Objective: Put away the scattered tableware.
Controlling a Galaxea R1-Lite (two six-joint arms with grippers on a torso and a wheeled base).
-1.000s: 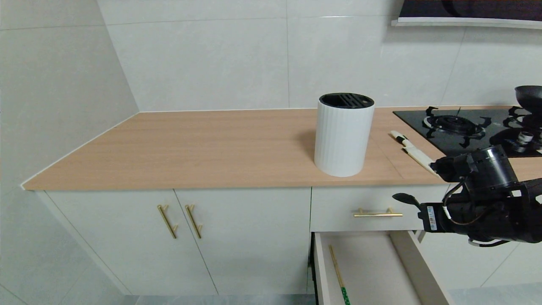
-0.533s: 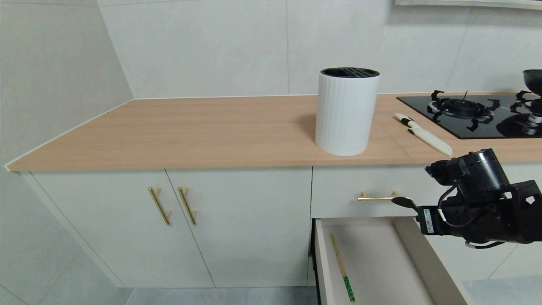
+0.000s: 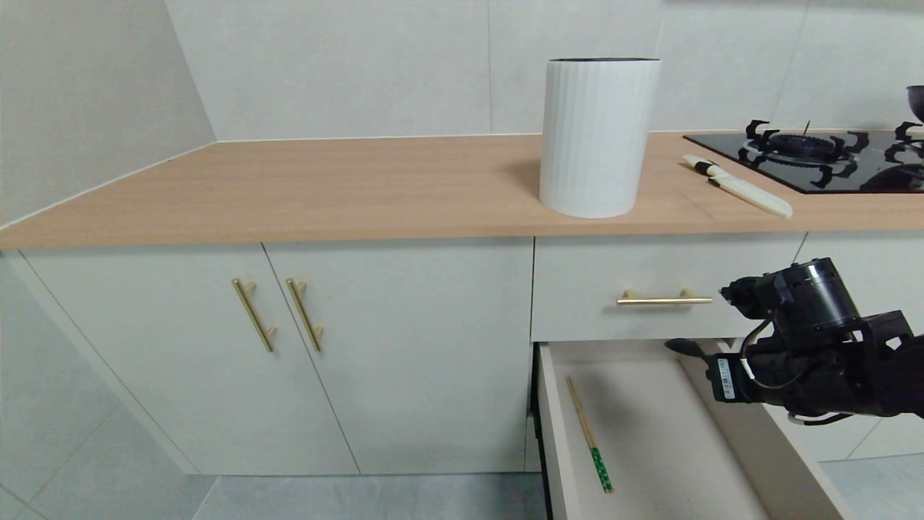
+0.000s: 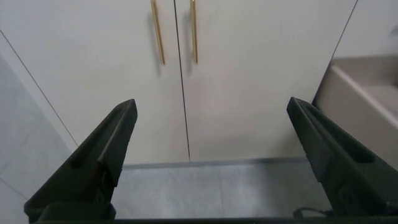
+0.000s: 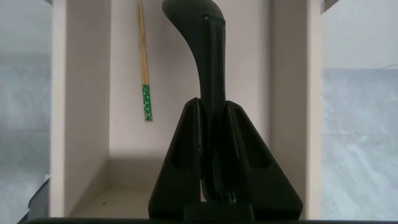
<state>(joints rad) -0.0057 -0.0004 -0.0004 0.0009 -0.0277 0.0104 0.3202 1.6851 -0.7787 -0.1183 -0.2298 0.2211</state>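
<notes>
Spoon (image 5: 206,43) hangs in right end effector (image 5: 211,111) over drawer (image 3: 650,433); sticker (image 3: 724,378) print illegible.

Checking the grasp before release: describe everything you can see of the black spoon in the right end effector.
The black spoon looks like matte plastic, one piece: a slim handle widening to a rounded bowl end. The right end effector is shut on its handle, holding it roughly level, bowl end pointing outward, above the open drawer near its right wall. Nothing else touches it.
</notes>
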